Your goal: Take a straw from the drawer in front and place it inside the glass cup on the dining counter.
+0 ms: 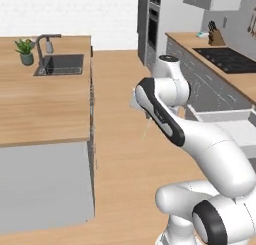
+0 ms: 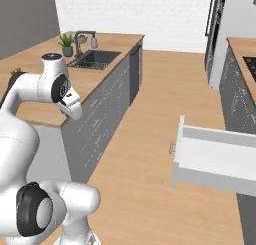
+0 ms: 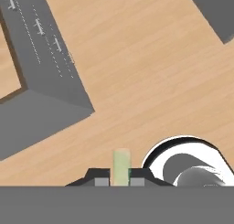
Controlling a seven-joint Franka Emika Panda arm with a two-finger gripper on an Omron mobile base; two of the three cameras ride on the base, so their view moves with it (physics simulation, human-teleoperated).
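Hand view shows my gripper (image 3: 120, 178) pinched shut on the straw (image 3: 121, 166), a pale stick rising between the tips over bare wood floor. It looks light, thin and stiff (likely slippery too), so holding near one end should let it drop into a cup.

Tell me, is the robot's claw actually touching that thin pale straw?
Touching. In the hand view the straw stands pinched between the two dark tips of the gripper, no gap either side.
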